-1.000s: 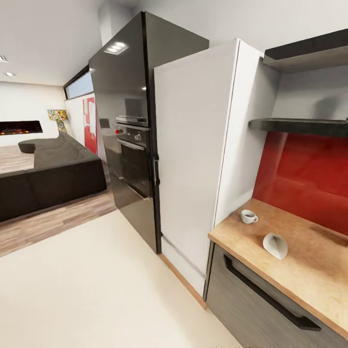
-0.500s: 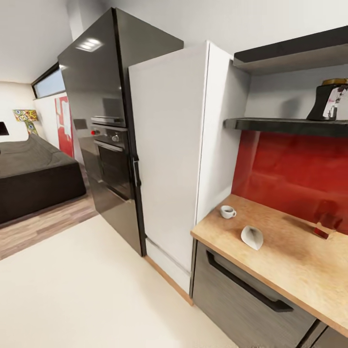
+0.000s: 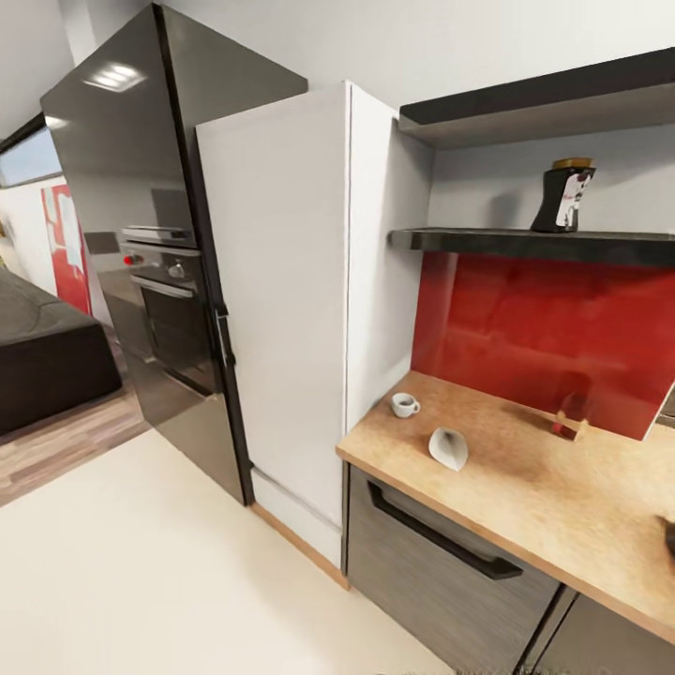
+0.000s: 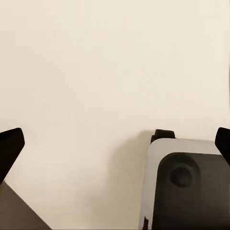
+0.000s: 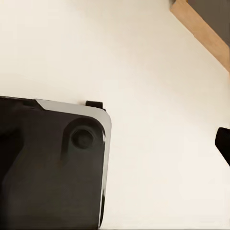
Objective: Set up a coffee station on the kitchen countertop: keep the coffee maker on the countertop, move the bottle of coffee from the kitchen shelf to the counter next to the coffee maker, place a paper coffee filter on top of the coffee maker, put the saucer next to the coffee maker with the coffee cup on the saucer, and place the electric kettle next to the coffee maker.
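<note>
The kitchen countertop [image 3: 525,487] runs along the right of the head view. A tiny white coffee cup [image 3: 405,404] stands near its left end. The pale paper coffee filter [image 3: 448,448] lies just in front of the cup. Above, the bottle of coffee [image 3: 565,195] stands on the dark kitchen shelf [image 3: 525,243]. My left gripper [image 4: 115,143] hangs open over the cream floor, fingertips [image 4: 9,146] wide apart and nothing between them. My right gripper [image 5: 115,143] also hangs over the floor, with one fingertip [image 5: 223,143] at the picture's edge. Coffee maker, saucer and kettle are out of view.
A white tall cabinet [image 3: 281,309] and a black oven tower [image 3: 150,281] stand left of the counter. A dark drawer front [image 3: 441,562] sits below it and a red backsplash [image 3: 544,337] behind. A small red object [image 3: 567,427] rests by the backsplash. A dark sofa [image 3: 47,356] stands far left.
The head camera has swung to the right, so everything sits further left in the picture. The bottle on the shelf has come fully into view. Nothing on the counter has moved.
</note>
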You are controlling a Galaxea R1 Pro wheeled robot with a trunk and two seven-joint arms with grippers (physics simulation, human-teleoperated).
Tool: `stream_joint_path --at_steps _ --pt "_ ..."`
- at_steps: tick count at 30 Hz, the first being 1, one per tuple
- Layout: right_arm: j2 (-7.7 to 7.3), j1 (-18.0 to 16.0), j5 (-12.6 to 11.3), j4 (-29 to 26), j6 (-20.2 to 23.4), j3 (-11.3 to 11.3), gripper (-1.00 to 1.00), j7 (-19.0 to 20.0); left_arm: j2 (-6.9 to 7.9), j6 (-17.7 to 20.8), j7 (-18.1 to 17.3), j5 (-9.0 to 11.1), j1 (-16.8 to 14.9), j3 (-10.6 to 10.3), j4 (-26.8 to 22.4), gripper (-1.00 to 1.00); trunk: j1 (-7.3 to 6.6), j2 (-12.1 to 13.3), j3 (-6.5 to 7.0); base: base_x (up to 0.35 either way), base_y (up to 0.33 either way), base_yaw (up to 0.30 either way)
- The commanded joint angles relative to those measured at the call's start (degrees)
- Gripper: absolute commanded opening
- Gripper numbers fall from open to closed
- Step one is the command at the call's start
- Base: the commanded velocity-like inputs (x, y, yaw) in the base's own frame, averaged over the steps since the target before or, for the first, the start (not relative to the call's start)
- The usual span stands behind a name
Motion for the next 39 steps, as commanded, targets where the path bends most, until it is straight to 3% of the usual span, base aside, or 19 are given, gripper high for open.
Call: stream_joint_path --at_steps 1,8,11,14,17,26,39 --pt "0.02 0.0 0.4 1.3 -0.2 -0.2 1.0 -0.2 0.02 -0.1 0.0 -0.4 0.0 0.3 0.1 1.0 0.02 -0.1 -0.04 0.0 0.0 -0.263" --pt "0.4 0.0 -1.0 2.6 -0.2 -0.5 1.0 -0.1 0.3 0.1 0.1 -0.5 1.0 0.4 0.1 1.0 0.02 -0.1 -0.04 0.0 0.0 -0.262" --pt "0.52 0.0 -3.3 2.5 -0.2 -0.5 1.0 -0.1 0.45 0.2 0.1 -0.5 1.3 0.4 0.1 1.0 0.02 -0.1 -0.04 0.0 0.0 -0.262" --pt "0.37 0.0 -8.5 2.6 -0.2 -0.5 1.0 0.0 0.42 0.2 0.1 -0.6 1.4 0.3 0.1 1.0 0.02 -0.1 -0.04 0.0 0.0 -0.262" --pt "0.33 0.0 -11.4 2.7 -0.2 -0.5 1.0 0.0 0.51 0.3 0.1 -0.6 1.5 0.3 0.2 1.0 0.02 -0.1 -0.04 0.0 0.0 -0.263" --pt "0.53 0.0 -12.4 2.8 -0.1 -0.3 1.0 -0.2 0.47 3.0 0.1 -0.6 2.1 0.3 0.1 1.0 0.02 -0.1 -0.04 0.0 0.0 -0.264" --pt "0.45 0.0 -12.5 2.5 -0.2 -0.3 1.0 0.1 -0.01 3.1 0.1 -0.6 2.1 0.3 0.0 1.0 0.02 -0.1 0.14 0.0 0.0 -0.281"
